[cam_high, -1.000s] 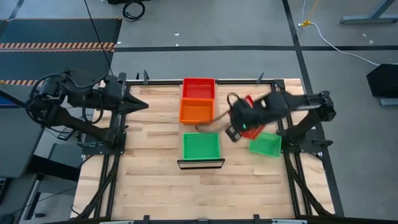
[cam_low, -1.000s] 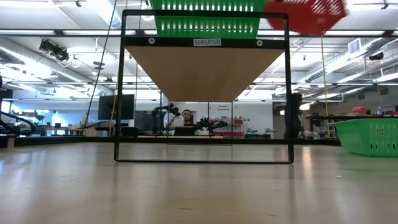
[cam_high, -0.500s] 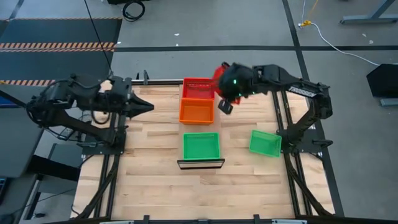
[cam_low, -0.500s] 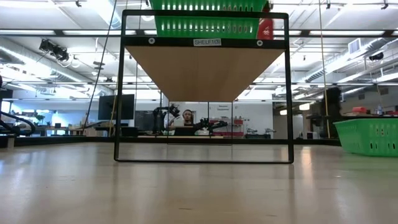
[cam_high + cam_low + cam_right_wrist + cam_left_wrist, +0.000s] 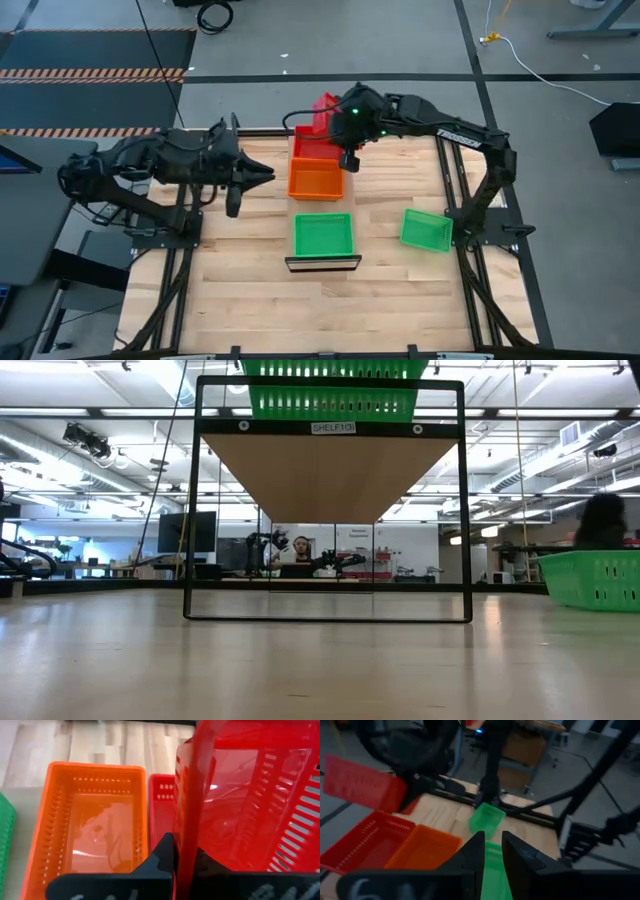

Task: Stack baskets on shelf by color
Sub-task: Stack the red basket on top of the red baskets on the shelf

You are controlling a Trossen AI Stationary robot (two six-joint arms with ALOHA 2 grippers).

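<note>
Right gripper carried clamped red basket to shelf's far end; left gripper slightly open.

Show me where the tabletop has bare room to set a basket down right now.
Free: the bare tabletop left of the shelf's green basket, and the strip between it and the loose green basket. Crowded: the far end, where the right gripper holds a red basket over the red stack, beside the orange basket; the left gripper sits nearby.
</note>
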